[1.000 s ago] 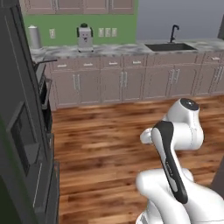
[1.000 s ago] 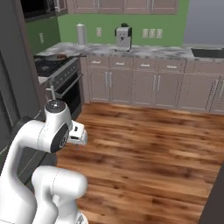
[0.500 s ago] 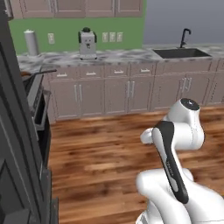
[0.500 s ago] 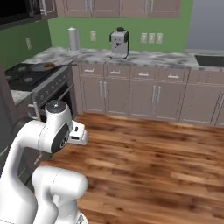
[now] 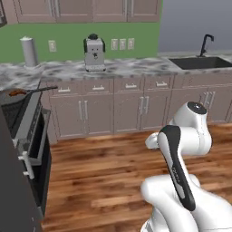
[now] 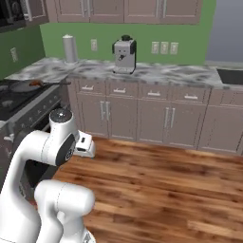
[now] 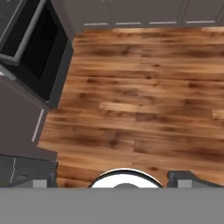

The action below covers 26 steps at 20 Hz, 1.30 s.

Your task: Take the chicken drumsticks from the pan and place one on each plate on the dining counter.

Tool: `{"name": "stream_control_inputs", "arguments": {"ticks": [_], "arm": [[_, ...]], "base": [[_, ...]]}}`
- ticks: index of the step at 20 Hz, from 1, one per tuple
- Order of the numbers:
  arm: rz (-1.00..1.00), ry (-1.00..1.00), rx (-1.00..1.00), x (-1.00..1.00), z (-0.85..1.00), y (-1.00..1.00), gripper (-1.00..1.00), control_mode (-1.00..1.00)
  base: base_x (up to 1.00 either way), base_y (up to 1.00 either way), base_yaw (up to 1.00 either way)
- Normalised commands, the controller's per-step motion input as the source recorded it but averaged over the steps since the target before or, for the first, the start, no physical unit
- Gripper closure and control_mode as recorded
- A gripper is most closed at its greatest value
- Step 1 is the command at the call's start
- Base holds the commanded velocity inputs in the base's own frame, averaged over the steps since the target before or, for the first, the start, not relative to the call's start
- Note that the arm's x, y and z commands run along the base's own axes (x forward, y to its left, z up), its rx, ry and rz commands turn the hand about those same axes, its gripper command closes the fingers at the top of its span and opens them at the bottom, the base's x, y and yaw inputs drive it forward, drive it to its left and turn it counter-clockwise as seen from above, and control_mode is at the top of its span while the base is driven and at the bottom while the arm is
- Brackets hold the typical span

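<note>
A white robot arm rides its base across a wood-floored kitchen, its hand tucked low over bare floorboards with the dark fingertips spread wide apart and nothing between them. The pan sits on the black stove at the far left, its long thin handle pointing toward the marbled kitchen counter, and one orange-brown drumstick shows at its rim; from the left base camera the same piece appears at the stove's edge, while a second piece cannot be made out. The stove and its oven door lie up and to the left of the hand, well apart from it. No pickup has begun, and the risks appear to lie ahead: if the base stops short or angled, the arm may have to stretch sideways to reach the pan; a descent that catches the handle or rim could shove the pan across the burners; a small, rounded drumstick could roll from a poor pinch. A coffee machine and paper-towel roll stand on the counter, clear of the likely path.
</note>
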Motion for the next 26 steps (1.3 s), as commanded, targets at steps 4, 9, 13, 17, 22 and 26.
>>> {"name": "stream_control_inputs", "arguments": {"ticks": [4,9,13,17,22,26], "arm": [[0.0,0.0,0.0,0.0,0.0,0.0,-1.0,1.0],[0.0,0.0,0.0,0.0,0.0,0.0,-1.0,1.0],[0.0,0.0,0.0,0.0,0.0,0.0,-1.0,1.0],[0.0,0.0,0.0,0.0,0.0,0.0,-1.0,1.0],[0.0,0.0,0.0,0.0,0.0,0.0,-1.0,1.0],[0.0,0.0,0.0,0.0,0.0,0.0,-1.0,1.0]], "base": [[1.0,0.12,0.12],[1.0,0.08,0.15],[1.0,0.03,0.21],[1.0,0.0,0.34],[0.83,0.0,0.65],[0.7,0.0,0.76]]}}
